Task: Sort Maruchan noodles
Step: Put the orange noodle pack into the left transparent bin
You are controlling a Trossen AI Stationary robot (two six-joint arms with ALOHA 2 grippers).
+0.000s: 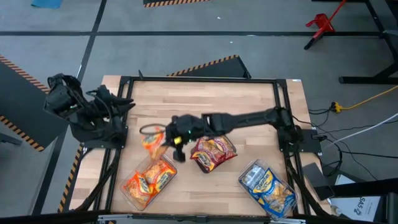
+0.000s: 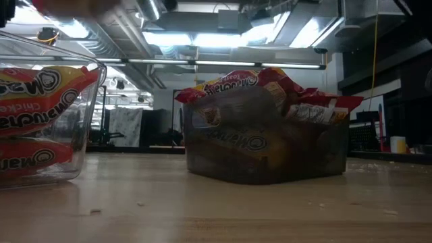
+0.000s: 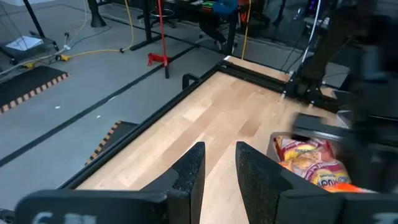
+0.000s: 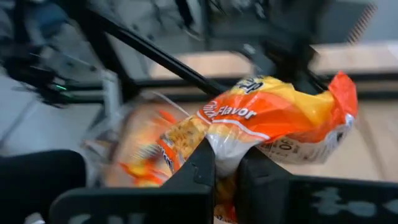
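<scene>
My right gripper [image 1: 165,142] reaches across the table's middle and is shut on an orange Maruchan packet [image 4: 280,118], which it holds just beyond the far end of a clear tray of orange packets [image 1: 148,182]. Dark red packets fill a second tray [image 1: 211,153], and blue-and-white packets fill a third [image 1: 267,186]. The low view shows the orange tray [image 2: 40,115] and the red tray [image 2: 263,135] resting on the tabletop. My left gripper [image 3: 217,162] is open over bare wood at the table's left side, touching nothing. My right gripper pinches the orange packet between its two fingers at one end [image 4: 227,146]. The rest of the packet sticks out past the fingertips [image 4: 208,158], crumpled where it is pinched. It is lifted clear of the table, above the orange tray's packets [image 4: 134,152].
A black frame rail [image 1: 199,79] borders the tabletop. Bare wood [image 1: 205,102] lies between the far rail and the trays. The right arm's long link [image 1: 249,118] spans the table's middle. The left arm's base [image 1: 93,124] sits at the left edge.
</scene>
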